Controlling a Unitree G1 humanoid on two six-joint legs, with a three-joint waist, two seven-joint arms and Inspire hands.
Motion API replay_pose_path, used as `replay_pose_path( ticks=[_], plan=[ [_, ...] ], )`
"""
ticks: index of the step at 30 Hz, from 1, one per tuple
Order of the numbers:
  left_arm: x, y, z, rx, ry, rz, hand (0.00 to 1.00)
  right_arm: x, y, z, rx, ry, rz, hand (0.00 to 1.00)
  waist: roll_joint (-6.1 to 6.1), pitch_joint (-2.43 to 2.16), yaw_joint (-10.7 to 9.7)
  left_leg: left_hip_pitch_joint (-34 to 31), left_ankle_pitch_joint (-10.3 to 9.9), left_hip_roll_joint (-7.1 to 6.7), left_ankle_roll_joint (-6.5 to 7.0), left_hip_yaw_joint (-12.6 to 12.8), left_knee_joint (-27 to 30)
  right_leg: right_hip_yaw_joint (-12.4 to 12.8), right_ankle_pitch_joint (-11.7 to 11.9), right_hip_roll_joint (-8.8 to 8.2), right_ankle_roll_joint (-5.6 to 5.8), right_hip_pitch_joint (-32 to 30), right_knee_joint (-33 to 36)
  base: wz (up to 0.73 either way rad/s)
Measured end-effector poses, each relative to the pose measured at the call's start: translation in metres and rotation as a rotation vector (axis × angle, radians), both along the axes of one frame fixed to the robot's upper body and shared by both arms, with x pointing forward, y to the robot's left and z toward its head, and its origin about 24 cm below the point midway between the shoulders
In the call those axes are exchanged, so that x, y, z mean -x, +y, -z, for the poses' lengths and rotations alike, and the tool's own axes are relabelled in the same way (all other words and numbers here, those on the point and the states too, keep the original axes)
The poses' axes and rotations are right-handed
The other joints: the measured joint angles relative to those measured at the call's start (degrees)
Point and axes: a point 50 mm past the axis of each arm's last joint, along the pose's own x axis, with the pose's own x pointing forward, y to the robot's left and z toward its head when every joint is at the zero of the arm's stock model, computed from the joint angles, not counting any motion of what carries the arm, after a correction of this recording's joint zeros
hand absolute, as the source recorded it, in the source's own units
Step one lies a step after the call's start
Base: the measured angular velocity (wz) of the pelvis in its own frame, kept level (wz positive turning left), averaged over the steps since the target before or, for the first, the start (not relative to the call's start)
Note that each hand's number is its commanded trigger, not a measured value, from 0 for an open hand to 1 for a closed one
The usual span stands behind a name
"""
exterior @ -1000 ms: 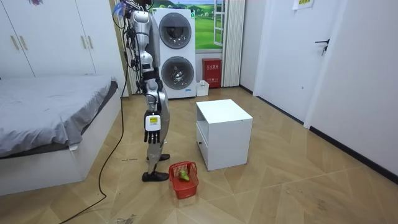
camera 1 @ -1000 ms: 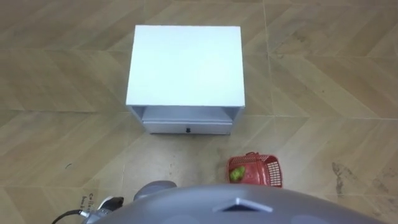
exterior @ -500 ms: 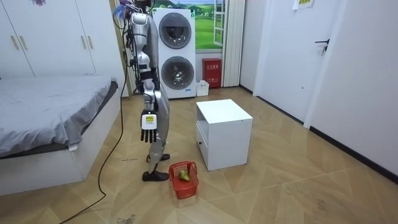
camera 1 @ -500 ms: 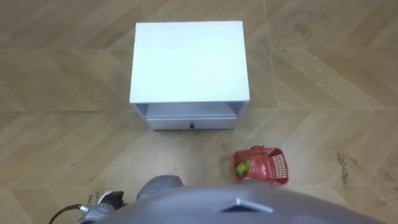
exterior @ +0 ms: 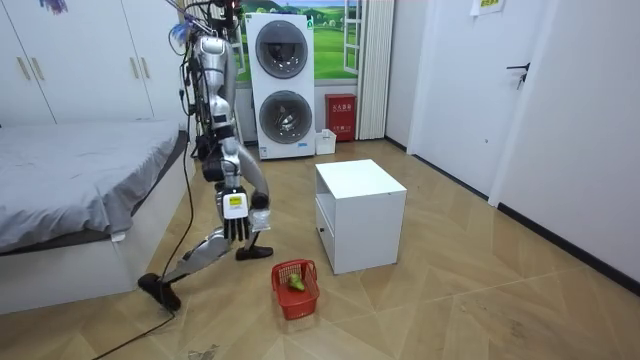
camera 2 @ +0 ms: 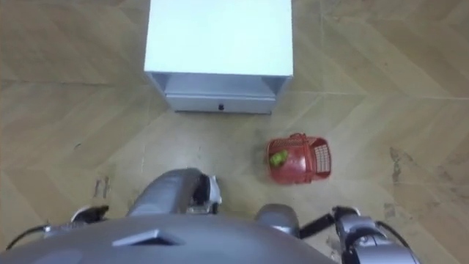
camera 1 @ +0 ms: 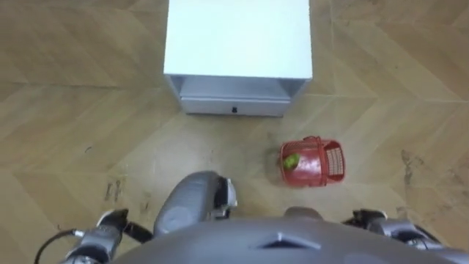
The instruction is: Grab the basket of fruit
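A red plastic basket (camera 1: 314, 161) with holes in its walls sits on the wooden floor (camera 1: 88, 110), at 4 o'clock from the boxy white cabinet (camera 1: 238, 37). One round green fruit (camera 1: 291, 160) lies inside at its 9 o'clock end. The right hand (exterior: 236, 218) hangs with straight, loose fingers, well apart from the basket; the left hand (camera 1: 110, 224) is at 7 o'clock and I cannot tell how it is.
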Motion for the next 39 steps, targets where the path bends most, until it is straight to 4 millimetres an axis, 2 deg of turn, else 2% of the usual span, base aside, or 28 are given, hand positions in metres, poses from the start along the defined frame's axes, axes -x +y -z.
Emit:
replay_pose_path(
  ticks=[1,2,3,4,5,7,8,9,11,13,15,17,18,19,20,21,22,23,24,26,29,33,39],
  plan=[
    [-0.014,-0.001,-0.002,-0.009,-0.031,0.005,0.0,-0.01,0.0,-0.002,-0.009,-0.043,0.018,0.0,0.11,0.66,-0.21,-4.51,-0.86,-0.64,-0.1,-0.12,5.48,0.76,-5.67,0.46,1.14,-0.37,1.41,0.4],
    [-0.024,-0.004,-0.003,-0.007,-0.054,0.018,0.0,-0.014,-0.001,-0.003,-0.013,-0.066,0.036,0.0,0.51,0.82,-0.17,-6.89,-1.33,-0.65,-0.22,-0.34,8.23,0.85,-8.99,0.88,1.25,-1.19,3.2,0.4],
    [-0.035,-0.007,-0.004,0.003,-0.08,0.027,0.0,-0.025,0.0,-0.005,-0.026,-0.105,0.051,0.0,0.6,1.02,0.49,-10.92,-2.11,-0.74,-0.87,-0.54,12.64,0.96,-14.09,1.15,0.7,-3.77,8.1,0.16],
    [-0.043,-0.008,-0.006,0.006,-0.098,0.024,0.0,-0.035,0.004,-0.007,-0.046,-0.14,0.06,0.0,0.49,0.99,1.04,-14.52,-2.8,-0.91,-1.26,-0.42,16.5,1.86,-17.8,1.3,0.67,-6.68,13.53,0.13],
    [-0.047,-0.008,-0.007,0.003,-0.104,0.022,0.0,-0.04,0.006,-0.008,-0.057,-0.157,0.063,0.0,0.39,1.05,1.04,-16.23,-3.08,-1.08,-1.38,-0.35,18.39,2.37,-19.13,1.34,0.74,-8.13,16.48,0.25],
    [-0.054,-0.008,-0.008,-0.002,-0.12,0.021,0.0,-0.044,0.008,-0.008,-0.082,-0.19,0.103,0.0,-0.31,1.39,0.96,-22.16,-4.58,-2.02,-0.95,0.43,26.38,4.15,-22.98,0.96,1.77,-12.2,28.0,0.4],
    [-0.053,-0.008,-0.008,-0.005,-0.128,0.012,0.0,-0.047,0.008,-0.009,-0.091,-0.214,0.125,0.0,-0.5,1.3,0.87,-25.16,-5.64,-2.5,-0.66,0.55,30.6,4.25,-24.07,0.95,1.82,-13.84,33.3,0.34],
    [-0.053,-0.008,-0.008,-0.008,-0.127,0.009,0.0,-0.047,0.008,-0.009,-0.095,-0.22,0.139,0.0,-0.49,1.19,0.79,-26.47,-6.19,-2.66,-0.63,0.56,32.6,4.24,-24.37,0.96,1.74,-14.52,35.72,0.28],
    [-0.045,-0.006,-0.006,-0.015,-0.116,-0.021,0.0,-0.045,0.007,-0.009,-0.11,-0.228,0.19,0.0,-0.79,1.09,0.66,-31.02,-8.63,-2.9,-0.02,1.41,39.75,4.39,-24.58,0.25,1.47,-17.18,44.76,0.21],
    [-0.042,-0.006,-0.005,-0.015,-0.124,-0.055,0.0,-0.042,0.007,-0.008,-0.12,-0.231,0.224,0.0,-1.49,0.83,-0.2,-33.36,-9.33,-3.74,0.56,2.99,42.96,4.5,-24.68,-1.1,1.3,-17.91,49.49,0.38],
    [-0.043,-0.005,-0.006,-0.017,-0.155,-0.082,0.0,-0.041,0.007,-0.008,-0.129,-0.246,0.253,0.0,-2.55,1.24,-1.22,-34.55,-10.08,-3.76,-0.07,4.98,44.61,5.07,-24.71,-2.14,1.31,-18.2,52.57,0.4],
    [-0.041,-0.005,-0.006,-0.023,-0.179,-0.096,0.0,-0.04,0.008,-0.007,-0.134,-0.249,0.258,0.0,-3.0,1.26,-2.1,-35.32,-10.16,-3.69,-0.9,6.6,45.14,5.74,-24.75,-2.69,1.24,-18.22,53.93,0.37],
    [-0.04,-0.004,-0.006,-0.023,-0.192,-0.106,0.0,-0.038,0.008,-0.007,-0.138,-0.244,0.263,0.0,-3.43,1.33,-3.15,-35.59,-10.72,-3.66,-3.08,7.26,45.48,6.23,-24.75,-3.21,1.24,-18.11,54.18,0.17],
    [-0.035,-0.004,-0.005,-0.022,-0.19,-0.111,0.0,-0.033,0.008,-0.005,-0.143,-0.237,0.281,0.0,-4.08,1.64,-3.15,-35.66,-12.15,-3.54,-5.18,6.78,48.13,6.31,-24.75,-4.09,1.26,-17.79,54.37,-0.4],
    [-0.022,-0.002,-0.002,-0.026,-0.16,-0.119,0.0,-0.031,0.007,-0.005,-0.147,-0.235,0.296,0.0,-2.34,0.87,-1.62,-35.05,-14.79,-3.74,-3.27,3.29,51.44,6.34,-25.05,-4.13,1.82,-17.72,55.43,-0.76],
    [-0.017,0.0,-0.002,-0.032,-0.147,-0.124,0.0,-0.028,0.009,-0.004,-0.149,-0.231,0.297,0.0,-2.48,0.55,-1.13,-34.97,-15.71,-4.07,-1.59,3.24,52.29,6.21,-25.26,-4.63,2.2,-17.63,56.08,-0.81],
    [-0.011,0.004,-0.002,-0.053,-0.138,-0.129,0.0,-0.024,0.016,0.0,-0.165,-0.217,0.297,0.0,-3.79,-0.23,-1.35,-34.9,-16.45,-6.54,-0.41,3.64,52.54,6.21,-25.67,-6.31,2.81,-16.71,56.45,-0.21],
    [-0.011,0.005,-0.002,-0.065,-0.145,-0.127,0.0,-0.022,0.019,0.001,-0.173,-0.213,0.3,0.0,-4.45,-0.49,-2.18,-34.72,-16.65,-7.21,-0.3,3.68,52.52,6.01,-25.67,-6.68,2.82,-15.93,56.3,0.28],
    [-0.011,0.007,-0.003,-0.085,-0.158,-0.112,0.0,-0.021,0.023,0.002,-0.181,-0.21,0.302,0.0,-5.13,-0.52,-3.69,-34.56,-16.8,-7.24,-0.17,3.98,52.45,5.38,-25.54,-6.68,2.9,-14.98,56.13,0.56],
    [-0.02,0.005,-0.004,-0.088,-0.198,-0.096,0.0,-0.024,0.021,0.001,-0.167,-0.219,0.295,0.0,-5.94,-0.64,-4.63,-34.52,-16.78,-5.86,-0.15,5.12,52.71,5.2,-25.45,-6.44,3.06,-14.35,56.38,0.42],
    [-0.02,0.004,-0.004,-0.089,-0.201,-0.097,0.0,-0.028,0.021,-0.001,-0.153,-0.234,0.259,0.0,-6.03,-0.62,-4.45,-34.04,-16.62,-5.46,-0.42,5.08,53.2,5.39,-25.56,-5.91,2.93,-13.84,57.24,0.03],
    [-0.014,0.005,-0.003,-0.09,-0.188,-0.094,0.0,-0.031,0.021,-0.002,-0.147,-0.245,0.252,0.0,-5.86,-0.5,-4.43,-34.03,-16.44,-5.31,-0.57,4.95,53.2,5.29,-26.62,-5.14,2.14,-13.25,57.74,0.09],
    [-0.005,0.004,-0.002,-0.095,-0.158,-0.067,0.0,-0.036,0.022,-0.003,-0.151,-0.271,0.237,0.0,-5.88,-0.12,-4.31,-33.99,-17.07,-5.35,-2.78,4.64,53.51,5.45,-28.26,-4.39,1.34,-12.6,58.81,0.02]
  ],
)
